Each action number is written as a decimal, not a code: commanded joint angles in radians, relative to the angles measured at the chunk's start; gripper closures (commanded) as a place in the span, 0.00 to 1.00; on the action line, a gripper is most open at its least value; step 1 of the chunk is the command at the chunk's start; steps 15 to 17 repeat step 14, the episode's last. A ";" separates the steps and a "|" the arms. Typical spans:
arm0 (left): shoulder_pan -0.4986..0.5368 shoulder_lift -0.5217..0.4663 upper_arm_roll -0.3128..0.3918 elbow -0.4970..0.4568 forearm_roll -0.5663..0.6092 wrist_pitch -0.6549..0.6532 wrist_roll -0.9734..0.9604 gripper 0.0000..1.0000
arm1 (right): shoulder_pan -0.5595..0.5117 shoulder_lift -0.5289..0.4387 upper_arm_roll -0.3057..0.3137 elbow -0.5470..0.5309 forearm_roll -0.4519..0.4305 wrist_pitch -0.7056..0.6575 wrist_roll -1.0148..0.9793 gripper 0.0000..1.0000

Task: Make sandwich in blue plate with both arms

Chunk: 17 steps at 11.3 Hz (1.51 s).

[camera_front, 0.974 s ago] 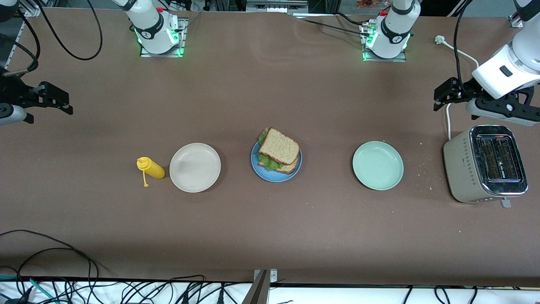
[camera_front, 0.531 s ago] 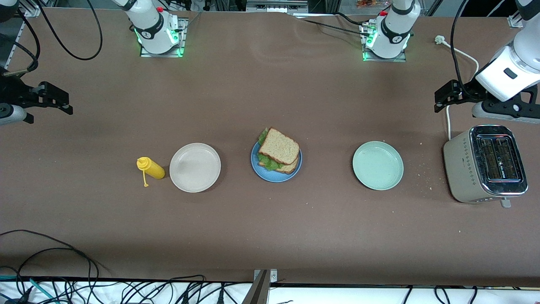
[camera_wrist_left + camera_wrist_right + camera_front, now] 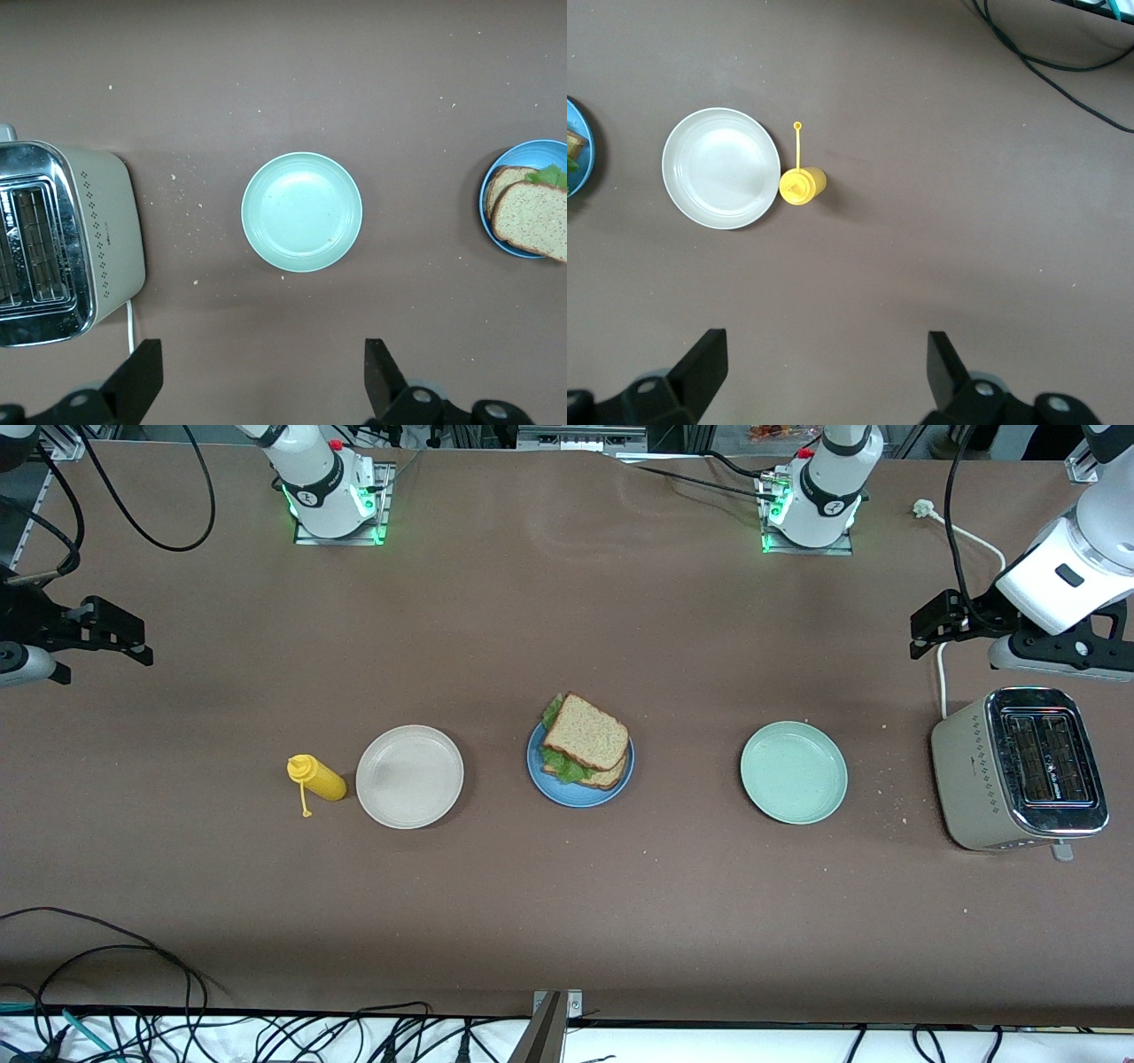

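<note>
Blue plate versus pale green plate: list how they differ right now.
The blue plate carries the sandwich; the pale green plate holds nothing. The blue plate sits mid-table between the other two plates; the pale green plate lies toward the left arm's end, beside the toaster. Blue is deeper in colour, green pale. Both are round, shallow and look the same size.

We see a speckled brown sandwich with dark crust and green lettuce on the blue plate, a cream-white plate, a pale green plate and a yellow bottle. The surface is matte brown; the toaster is beige with a dotted diamond pattern and chrome top
</note>
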 commanded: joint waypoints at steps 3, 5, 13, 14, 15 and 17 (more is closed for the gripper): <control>0.007 0.010 -0.005 0.027 0.014 -0.022 -0.012 0.00 | -0.004 -0.001 0.003 0.011 0.017 -0.011 0.004 0.00; 0.007 0.010 -0.004 0.027 0.014 -0.021 -0.012 0.00 | -0.004 -0.001 0.003 0.011 0.017 -0.013 0.004 0.00; 0.007 0.010 -0.004 0.027 0.014 -0.022 -0.011 0.00 | -0.026 0.002 0.001 0.006 0.017 -0.016 -0.006 0.00; 0.008 0.010 -0.004 0.027 0.014 -0.022 -0.011 0.00 | -0.026 0.003 0.001 0.006 0.017 -0.016 -0.006 0.00; 0.008 0.010 -0.004 0.027 0.014 -0.022 -0.011 0.00 | -0.026 0.003 0.001 0.006 0.017 -0.016 -0.006 0.00; 0.008 0.010 -0.004 0.027 0.014 -0.022 -0.011 0.00 | -0.026 0.003 0.001 0.006 0.017 -0.016 -0.006 0.00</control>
